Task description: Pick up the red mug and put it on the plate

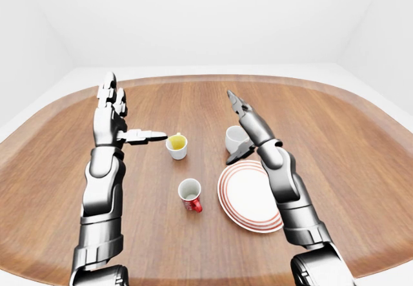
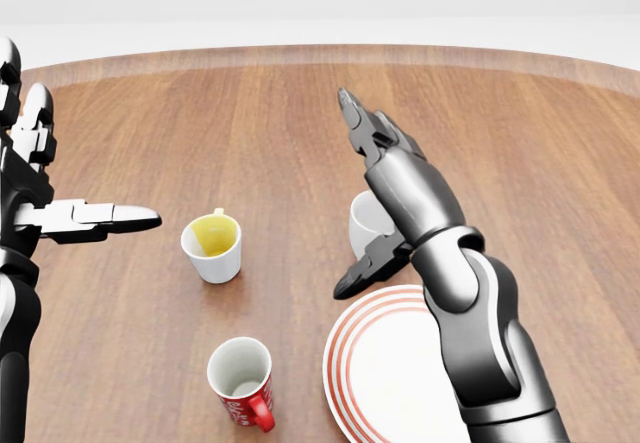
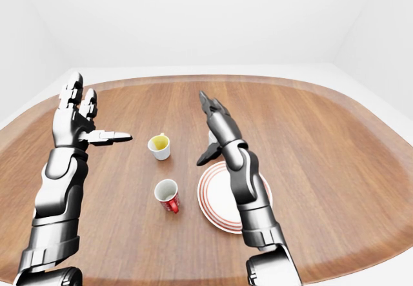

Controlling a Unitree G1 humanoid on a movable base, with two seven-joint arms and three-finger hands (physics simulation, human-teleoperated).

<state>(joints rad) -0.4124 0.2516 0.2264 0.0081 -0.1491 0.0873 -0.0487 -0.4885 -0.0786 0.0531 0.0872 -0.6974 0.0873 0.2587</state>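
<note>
while both arms are raised over the wooden table (image 2: 300,113), nothing is held by either of them. the red mug (image 2: 243,382) stands upright near the bottom of the head view, with its handle turned toward the bottom right and its inside white. it is just to the left of the plate (image 2: 385,383), close to it but not touching; the plate is white with red rings along the rim and nothing lies on its visible part.

the right hand (image 2: 370,188) is above the table in the middle of the head view, its fingers (image 2: 352,113) spread open and pointing up and to the left, its thumb reaching down to the left. this hand and its forearm cover a part of the white mug (image 2: 362,225), which stands just above the plate; i cannot tell if the thumb touches it. the right forearm also passes over the right part of the plate.

the left hand (image 2: 45,178) is at the left edge of the head view, open, two fingers pointing up and the thumb stretched to the right toward the yellow-lined mug (image 2: 213,247), but clearly apart from it. this mug stands upright, above the red mug and to the left of the white one.
</note>
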